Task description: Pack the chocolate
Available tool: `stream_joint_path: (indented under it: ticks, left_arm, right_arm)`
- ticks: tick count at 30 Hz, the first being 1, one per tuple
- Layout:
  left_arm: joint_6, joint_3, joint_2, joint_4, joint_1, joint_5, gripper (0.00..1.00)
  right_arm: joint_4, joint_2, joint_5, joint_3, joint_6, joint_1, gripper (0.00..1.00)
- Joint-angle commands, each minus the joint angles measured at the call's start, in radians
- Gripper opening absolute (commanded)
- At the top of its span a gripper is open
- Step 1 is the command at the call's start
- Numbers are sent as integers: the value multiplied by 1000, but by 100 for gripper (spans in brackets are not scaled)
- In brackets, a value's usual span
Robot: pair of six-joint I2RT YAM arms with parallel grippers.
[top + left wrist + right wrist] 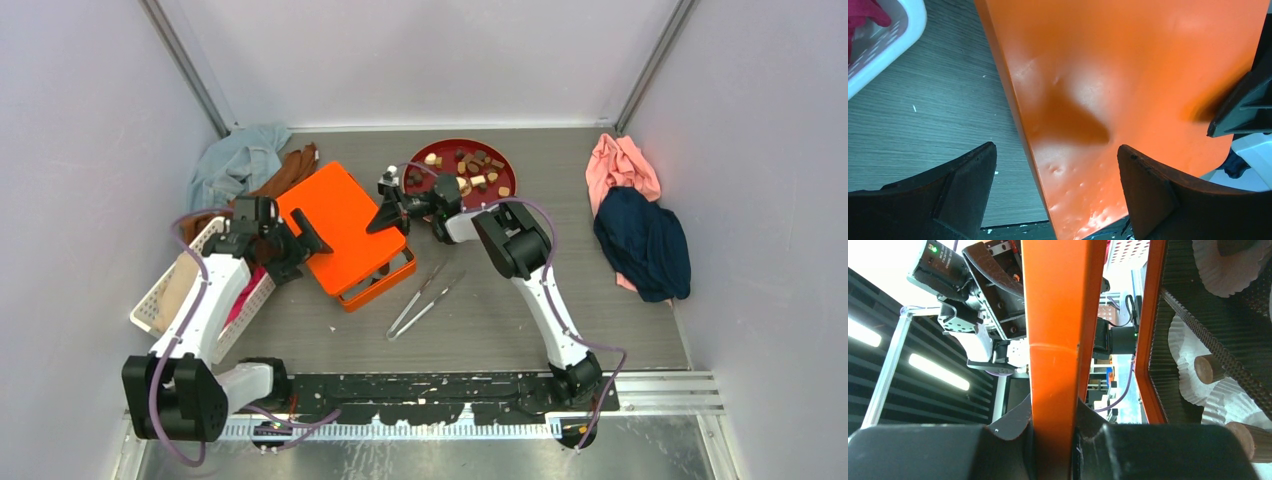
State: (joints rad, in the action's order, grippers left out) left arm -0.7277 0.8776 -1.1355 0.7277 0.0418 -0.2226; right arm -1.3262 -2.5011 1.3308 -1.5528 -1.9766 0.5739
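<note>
From above, the orange lid (335, 222) is tilted over the orange box (385, 285). The left gripper (300, 243) and the right gripper (385, 212) are at its two long sides. Loose chocolate (468, 170) lies on the red plate (500, 152) behind the lid, nearer the right arm.

In the left wrist view, the left gripper is spread wide at the lid's edge and grips nothing.

In the right wrist view, the right gripper pinches the lid's rim. Beside the lid, more chocolate sits in paper cups (1182, 337) in the box.

1. The left gripper (1055, 150) has its jaws spread wide, the edge of the orange lid (1128, 65) between them (a glossy, dented sheet).
2. A white basket (898, 35) sits at the left on the grey counter (938, 100).
</note>
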Motion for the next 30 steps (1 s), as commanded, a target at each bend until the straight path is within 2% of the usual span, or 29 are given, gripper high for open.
stream_joint_path:
  ticks: [1, 9, 25, 28, 30]
  left_arm:
    - [-11, 17, 7, -45, -20, -8, 90]
    - [-34, 63, 96, -39, -59, 16, 90]
    - [-7, 166, 104, 41, -74, -11, 90]
    - [-3, 178, 102, 49, -74, -30, 90]
    - [-3, 183, 103, 53, -74, -38, 90]
  right_arm:
    - [-117, 59, -7, -2, -3, -4, 1]
    - [-117, 72, -30, 48, 8, -16, 1]
    - [-56, 190, -45, 69, 63, -33, 1]
    - [22, 234, -46, 79, 121, -32, 1]
    - [151, 274, -51, 93, 222, -32, 1]
